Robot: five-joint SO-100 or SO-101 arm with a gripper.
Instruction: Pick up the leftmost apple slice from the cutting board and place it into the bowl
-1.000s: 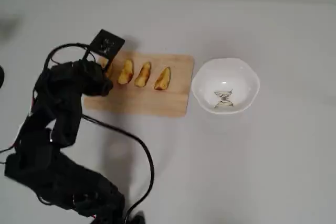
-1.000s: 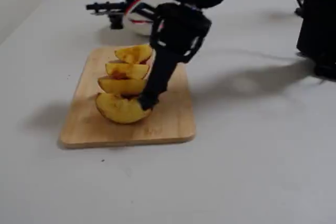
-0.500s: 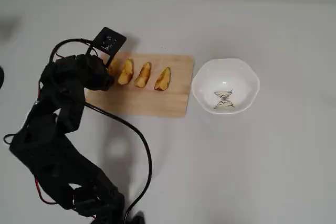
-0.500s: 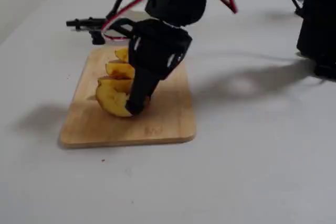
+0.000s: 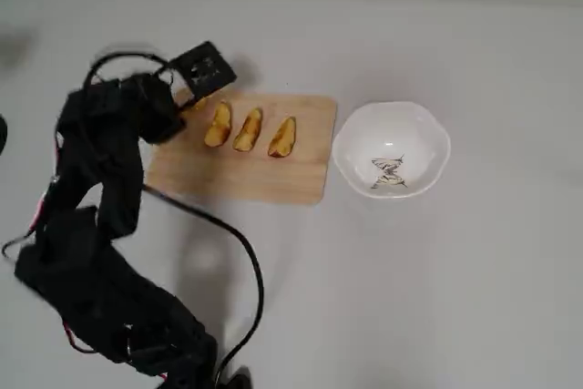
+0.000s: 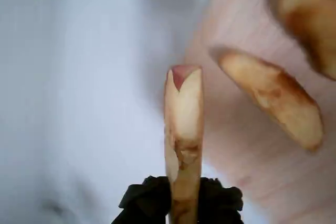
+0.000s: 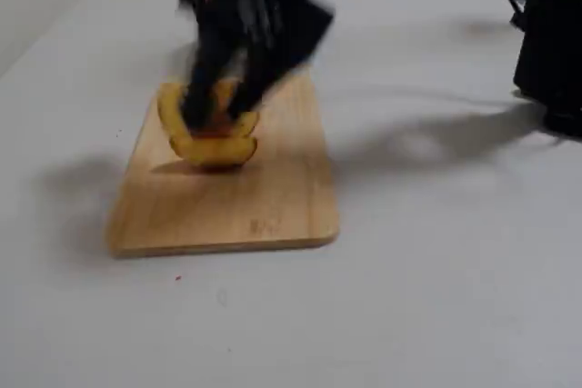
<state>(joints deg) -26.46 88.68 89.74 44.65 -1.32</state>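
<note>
My gripper (image 5: 189,102) is over the left end of the cutting board (image 5: 264,179) in the overhead view. In the wrist view it (image 6: 184,203) is shut on an apple slice (image 6: 184,119), which stands straight out between the black fingers (image 6: 142,203). A bit of that slice (image 5: 197,104) shows under the gripper. Three more slices (image 5: 218,125) (image 5: 248,129) (image 5: 282,137) lie in a row on the board. The white bowl (image 5: 428,129) sits empty just right of the board. In the fixed view the blurred gripper (image 7: 214,120) hangs over the slices (image 7: 214,147); the bowl is out of view.
The black arm (image 5: 91,225) fills the left side of the overhead view, and its cable (image 5: 246,252) loops across the table below the board. A black object (image 7: 550,34) stands at the right edge in the fixed view.
</note>
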